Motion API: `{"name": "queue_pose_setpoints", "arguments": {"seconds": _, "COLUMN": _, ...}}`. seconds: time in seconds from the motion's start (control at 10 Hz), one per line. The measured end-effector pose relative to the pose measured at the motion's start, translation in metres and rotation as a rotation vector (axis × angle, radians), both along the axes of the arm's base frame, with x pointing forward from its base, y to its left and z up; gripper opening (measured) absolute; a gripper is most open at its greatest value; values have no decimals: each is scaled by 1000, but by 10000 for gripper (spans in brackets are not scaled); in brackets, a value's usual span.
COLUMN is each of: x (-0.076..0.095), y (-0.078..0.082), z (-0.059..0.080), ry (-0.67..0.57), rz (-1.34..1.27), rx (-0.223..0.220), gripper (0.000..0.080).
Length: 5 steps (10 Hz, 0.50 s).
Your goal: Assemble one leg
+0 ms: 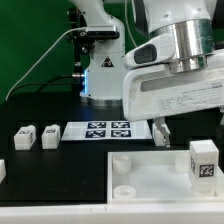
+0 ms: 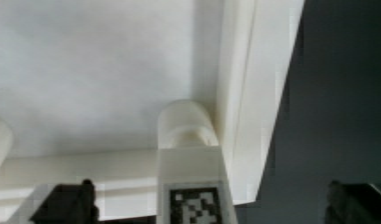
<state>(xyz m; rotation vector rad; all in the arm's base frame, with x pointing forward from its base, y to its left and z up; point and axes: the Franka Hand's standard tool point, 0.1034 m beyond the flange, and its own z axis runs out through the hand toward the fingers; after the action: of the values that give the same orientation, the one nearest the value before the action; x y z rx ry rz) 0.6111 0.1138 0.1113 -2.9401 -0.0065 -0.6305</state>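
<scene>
One leg (image 1: 203,159), a small white block with a marker tag, stands upright on the large white tray-like piece (image 1: 150,185) at the exterior view's right. My gripper (image 1: 183,133) hangs just above and behind it, and only one light grey finger (image 1: 158,129) shows clearly. In the wrist view the same leg (image 2: 192,185) lies between my two dark fingertips (image 2: 66,202). The gripper (image 2: 210,200) is wide open with gaps on both sides of the leg. The leg sits by the tray's raised rim (image 2: 240,90).
Two more legs (image 1: 24,137) (image 1: 50,136) lie on the black table at the exterior view's left, and a third (image 1: 2,170) is cut off by the left edge. The marker board (image 1: 107,130) lies behind the tray. The robot base (image 1: 100,70) stands at the back.
</scene>
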Motion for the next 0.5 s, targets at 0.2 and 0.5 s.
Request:
{"name": "queue_pose_setpoints", "arguments": {"seconds": 0.2, "x": 0, "y": 0, "z": 0, "ry": 0, "rz": 0, "rx": 0, "gripper": 648}}
{"name": "queue_pose_setpoints", "arguments": {"seconds": 0.5, "x": 0, "y": 0, "z": 0, "ry": 0, "rz": 0, "rx": 0, "gripper": 648}}
